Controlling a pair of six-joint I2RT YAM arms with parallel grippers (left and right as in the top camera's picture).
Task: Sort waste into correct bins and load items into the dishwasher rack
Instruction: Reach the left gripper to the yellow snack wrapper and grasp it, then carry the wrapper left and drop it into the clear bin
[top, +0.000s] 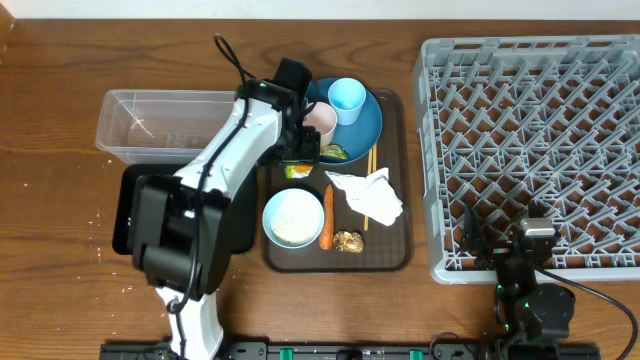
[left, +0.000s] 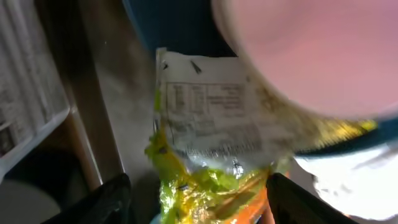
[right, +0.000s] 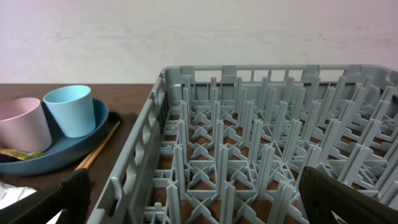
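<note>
**Left pincer set to take the wrapper**

The left pincer (left: 196, 202) hung spread, its fingers straddling the yellow-green wrapper (left: 199, 130) without pinching it. The wrapper lay at the 6 o'clock rim of the blue plate (top: 367, 128), just beside the pink cup (top: 320, 122).

To do this well, the pincer should probably close on the wrapper's crinkled bulk and stay clear of the cup. It should then lift straight up before swinging toward 9 o'clock, where the clear tub (top: 130, 125) and black tray (top: 122, 205) sat on the tabletop.

The right pincer (right: 202, 202) sat spread and empty at the 6 o'clock edge of the dishwasher rack (top: 530, 150).
</note>
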